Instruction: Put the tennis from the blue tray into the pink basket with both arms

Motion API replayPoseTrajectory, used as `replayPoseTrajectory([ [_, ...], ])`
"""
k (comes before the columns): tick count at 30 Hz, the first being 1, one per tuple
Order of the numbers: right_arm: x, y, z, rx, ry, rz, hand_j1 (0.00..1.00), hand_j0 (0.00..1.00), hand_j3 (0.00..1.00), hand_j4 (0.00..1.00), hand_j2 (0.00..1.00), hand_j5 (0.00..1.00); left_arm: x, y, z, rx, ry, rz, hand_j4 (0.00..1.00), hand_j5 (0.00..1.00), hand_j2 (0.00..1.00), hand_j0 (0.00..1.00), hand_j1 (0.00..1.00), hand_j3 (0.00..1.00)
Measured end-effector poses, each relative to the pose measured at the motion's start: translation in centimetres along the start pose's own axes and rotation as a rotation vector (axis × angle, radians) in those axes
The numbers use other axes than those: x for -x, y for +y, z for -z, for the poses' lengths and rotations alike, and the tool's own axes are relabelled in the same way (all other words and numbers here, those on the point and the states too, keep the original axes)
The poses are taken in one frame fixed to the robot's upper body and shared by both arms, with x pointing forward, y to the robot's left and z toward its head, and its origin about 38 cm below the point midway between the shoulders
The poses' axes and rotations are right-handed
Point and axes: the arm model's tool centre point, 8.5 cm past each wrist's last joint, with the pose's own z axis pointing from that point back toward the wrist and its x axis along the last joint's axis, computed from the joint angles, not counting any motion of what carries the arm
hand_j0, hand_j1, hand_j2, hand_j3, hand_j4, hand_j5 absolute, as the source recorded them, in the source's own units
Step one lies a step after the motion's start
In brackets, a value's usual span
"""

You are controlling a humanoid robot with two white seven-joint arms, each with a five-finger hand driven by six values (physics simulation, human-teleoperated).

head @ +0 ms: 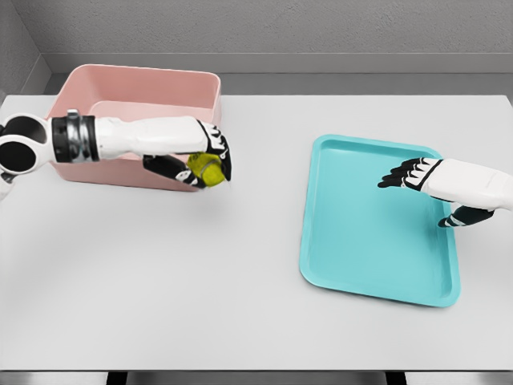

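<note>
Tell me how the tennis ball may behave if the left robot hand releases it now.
The tennis ball is round, so it would probably roll. The left robot hand holds it beside the pink basket, apparently not above it, so it would likely land on the table.

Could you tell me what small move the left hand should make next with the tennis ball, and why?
Probably lift and carry it back over the rim. The left hand grips the tennis ball just outside the pink basket, at its front right corner, so releasing now would likely drop it on the table. The right hand hovers open over the blue tray.
</note>
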Motion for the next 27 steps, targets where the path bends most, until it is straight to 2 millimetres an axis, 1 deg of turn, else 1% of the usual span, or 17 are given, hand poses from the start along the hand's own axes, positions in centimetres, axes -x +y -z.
replayPoseTrajectory([
  [13, 0.1, 0.2, -0.1, -0.007, 0.004, 0.004, 1.00, 1.00, 1.00, 1.00, 1.00, 1.00, 1.1, 1.6, -1.4, -0.047, 0.047, 0.012, 0.51, 0.51, 0.51, 0.51, 0.51, 0.51],
  [27, 0.2, 0.2, -0.1, -0.009, 0.006, 0.004, 1.00, 1.00, 1.00, 1.00, 1.00, 1.00, 2.8, 2.1, -2.7, -0.076, 0.114, 0.014, 0.51, 0.51, 0.51, 0.51, 0.51, 0.51],
])
